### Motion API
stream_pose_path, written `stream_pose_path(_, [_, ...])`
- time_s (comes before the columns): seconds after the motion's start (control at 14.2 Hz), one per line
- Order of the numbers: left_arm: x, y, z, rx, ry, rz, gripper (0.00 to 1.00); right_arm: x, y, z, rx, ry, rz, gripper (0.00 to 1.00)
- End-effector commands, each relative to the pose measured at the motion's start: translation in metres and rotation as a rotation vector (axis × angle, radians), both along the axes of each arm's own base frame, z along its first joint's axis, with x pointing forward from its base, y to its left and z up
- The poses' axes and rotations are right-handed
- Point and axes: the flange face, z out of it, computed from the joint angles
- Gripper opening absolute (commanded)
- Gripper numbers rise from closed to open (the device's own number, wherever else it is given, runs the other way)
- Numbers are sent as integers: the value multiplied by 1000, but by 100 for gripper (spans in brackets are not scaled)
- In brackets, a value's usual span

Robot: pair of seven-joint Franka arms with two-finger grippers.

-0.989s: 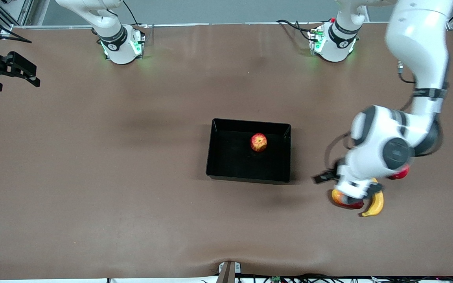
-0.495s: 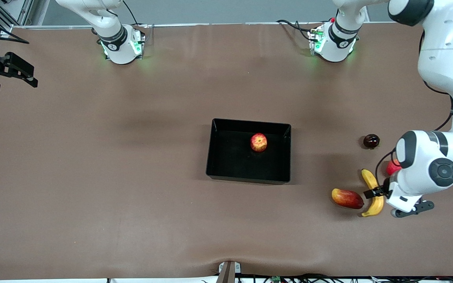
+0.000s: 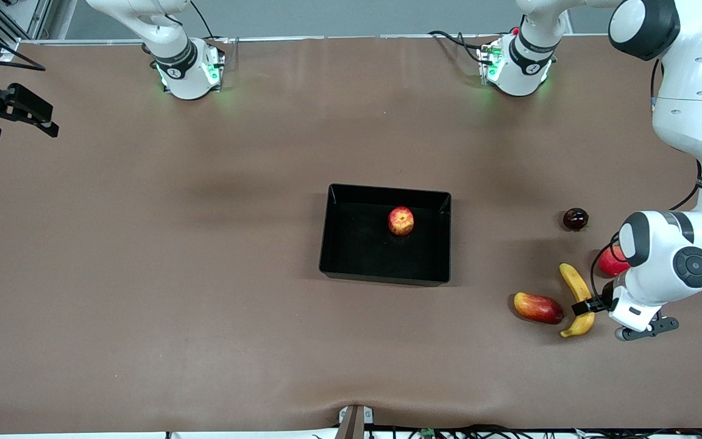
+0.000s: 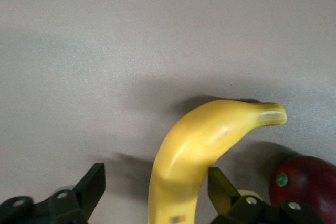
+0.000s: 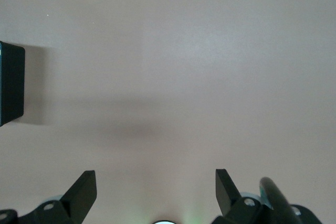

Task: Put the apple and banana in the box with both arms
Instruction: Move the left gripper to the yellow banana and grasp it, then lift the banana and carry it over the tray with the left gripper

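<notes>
At the left arm's end of the bench, the left claw (image 3: 582, 305) has come down within the last second to straddle the banana (image 3: 576, 299), fingers open on either side, one touching, not yet closed. A mango (image 3: 538, 307) lies at the banana's nine o'clock. The apple (image 3: 401, 221) already sits in the box (image 3: 339, 238), so the banana remains. The right claw (image 3: 13, 113) waits, open and empty, over the right arm's end.

Both arms (image 3: 692, 79) are glossy white with dark grey joint bands and round grey caps. Black cables trail along them. Green lights glow at each base (image 3: 189, 73); the fingers (image 4: 92, 184) are matte black.
</notes>
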Motion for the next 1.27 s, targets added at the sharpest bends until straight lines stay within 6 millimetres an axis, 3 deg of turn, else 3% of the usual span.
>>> stream_pose_path(0.0, [0, 6, -8, -11, 3, 1, 7, -2, 0, 3, -6, -4, -14, 100])
stream_pose_path(0.07, [1, 7, -3, -8, -4, -5, 0, -2, 0, 3, -6, -4, -14, 100])
stream_pose_path(0.28, [-3, 9, -6, -10, 5, -3, 2, -1, -2, 3, -4, -5, -18, 100])
stream_pose_path(0.49, [-2, 14, 9, -3, -2, -44, 0, -1, -2, 3, -4, -5, -18, 100])
stream_pose_path(0.71, [-4, 19, 48, -10, 19, -99, 0, -1, -2, 3, -4, -5, -18, 100])
stream_pose_path(0.85, [-10, 12, 83, -27, 56, -151, 0, -1, -3, 3, -4, -5, -20, 100])
stream_pose_path(0.99, [-17, -6, 126, -22, 84, -179, 0, -1, -3, 3, -4, -5, -21, 100])
stream_pose_path(1.2, [-23, -60, 173, -36, 88, -218, 0, -1, -3, 2, -4, -4, -21, 100])
